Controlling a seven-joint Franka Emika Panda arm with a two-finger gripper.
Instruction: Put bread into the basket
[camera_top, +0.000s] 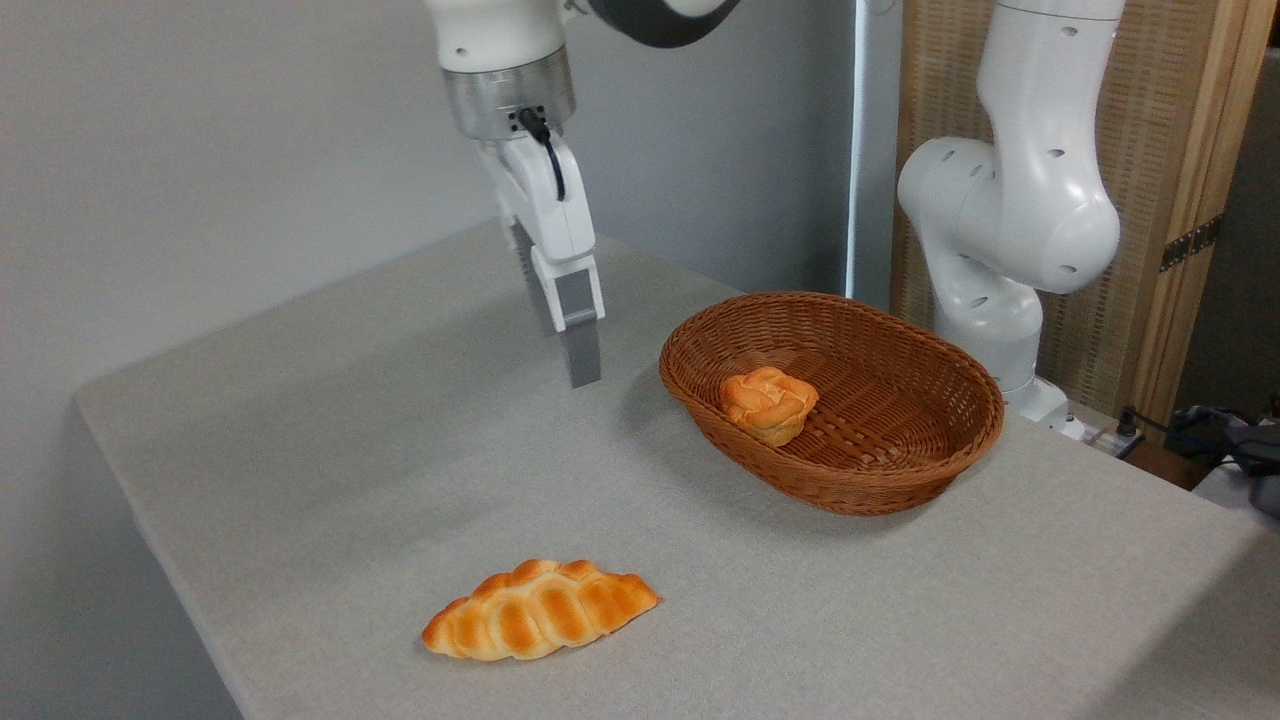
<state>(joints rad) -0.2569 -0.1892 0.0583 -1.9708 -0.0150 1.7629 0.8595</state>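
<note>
Wicker basket (905, 470) holds the bread (767, 402); braided loaf (540, 610) apart; end effector (578, 365) empty, open

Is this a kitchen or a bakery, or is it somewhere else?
Probably neither: it looks like a robot test room. A white robot arm stands at a cloth-covered table, its hand hanging above it. The bun in the basket and the braided loaf are there for practice, and no oven shows.
</note>
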